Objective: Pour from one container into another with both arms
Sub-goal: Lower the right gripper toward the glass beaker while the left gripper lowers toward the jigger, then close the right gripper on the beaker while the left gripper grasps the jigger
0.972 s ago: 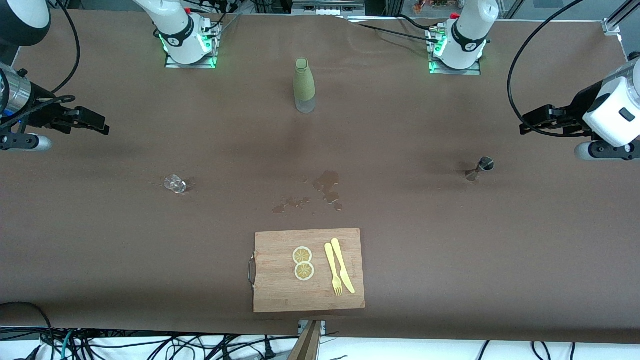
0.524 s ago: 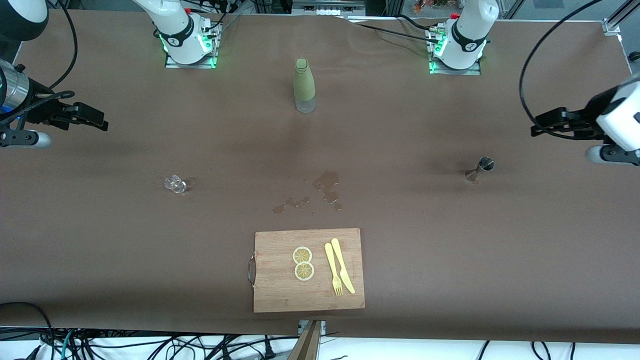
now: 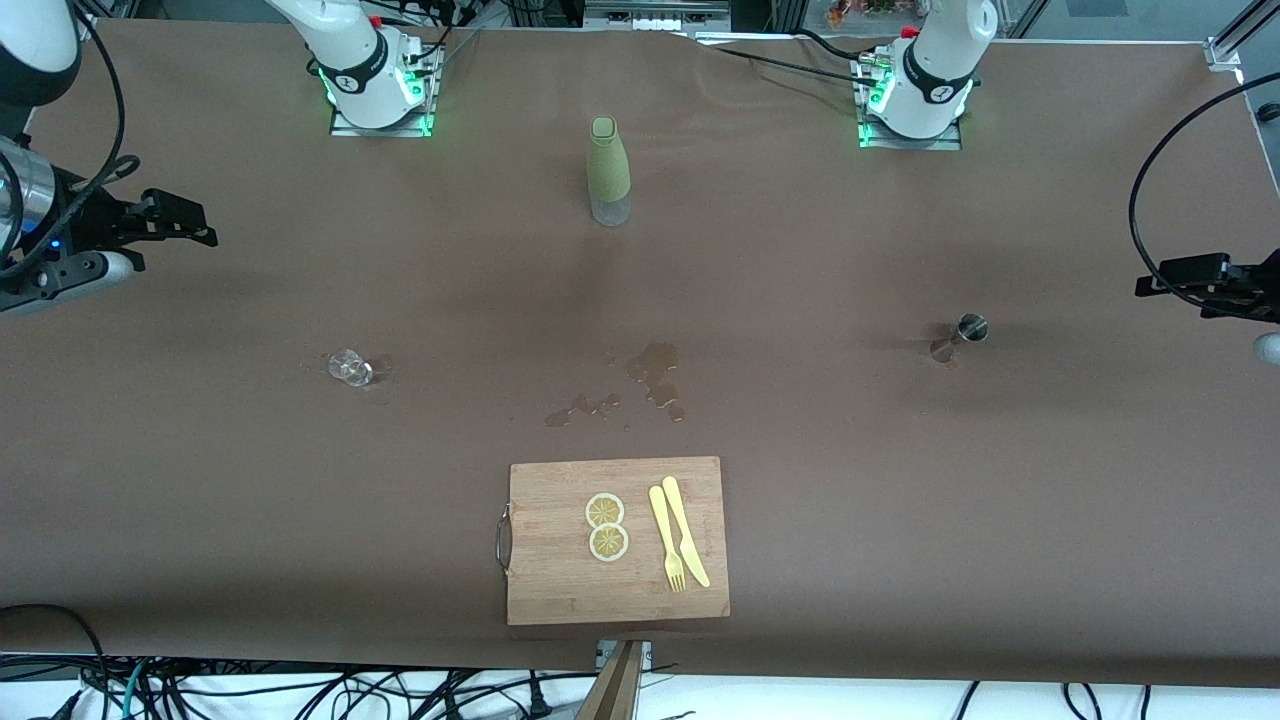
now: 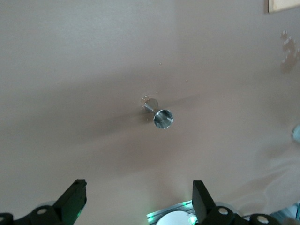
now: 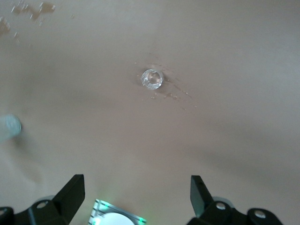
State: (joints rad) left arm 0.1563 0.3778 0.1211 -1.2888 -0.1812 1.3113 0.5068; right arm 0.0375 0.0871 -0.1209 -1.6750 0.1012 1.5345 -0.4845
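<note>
A small clear glass [image 3: 350, 367] [image 5: 152, 78] stands on the brown table toward the right arm's end. Toward the left arm's end stands a metal jigger [image 3: 960, 337] [image 4: 159, 115]. A green-sleeved bottle [image 3: 608, 172] stands upright between the two bases. My right gripper [image 3: 203, 224] [image 5: 136, 190] hangs open and empty in the air at its end of the table, well apart from the glass. My left gripper [image 3: 1148, 284] [image 4: 138, 199] is open and empty too, at the view's edge, well apart from the jigger.
A wooden cutting board [image 3: 560, 585] near the front edge carries two lemon slices [image 3: 606, 526] and a yellow fork and knife [image 3: 678, 545]. A wet brown spill [image 3: 655, 372] marks the table's middle. The arm bases [image 3: 378, 85] [image 3: 915, 95] stand along the back.
The left arm has drawn outward toward its own end of the table. The left gripper has slid almost out of the front view, and the right one has turned nearly in place. Nothing on the table moved.
</note>
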